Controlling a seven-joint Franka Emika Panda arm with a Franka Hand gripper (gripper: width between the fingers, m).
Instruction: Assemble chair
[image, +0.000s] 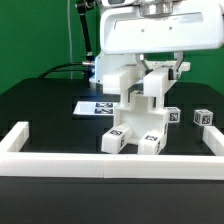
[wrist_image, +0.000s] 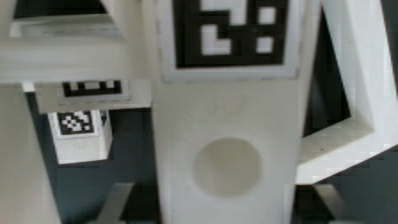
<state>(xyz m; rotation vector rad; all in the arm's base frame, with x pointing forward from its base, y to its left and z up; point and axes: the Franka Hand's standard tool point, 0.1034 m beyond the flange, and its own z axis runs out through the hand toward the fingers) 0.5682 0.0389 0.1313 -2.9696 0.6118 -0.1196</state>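
Clamping the chair (image: 140, 105), the jaws sit closed; only the wrist view shows its oval recess (wrist_image: 231, 172).

- White blocky plastic chair parts (image: 142, 100), plain and matte, marked with small black-and-white square tags (image: 118, 135).
- Long low white border rail (image: 110, 165), unpatterned.
- Thin flat white marker board (image: 92, 106), printed with black squares.
- Black tabletop (image: 45, 110); green backdrop (image: 30, 40).

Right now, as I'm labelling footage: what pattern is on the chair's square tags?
Black-and-white blocky squares inside a black border; the chair tag shows clearest in the wrist view.
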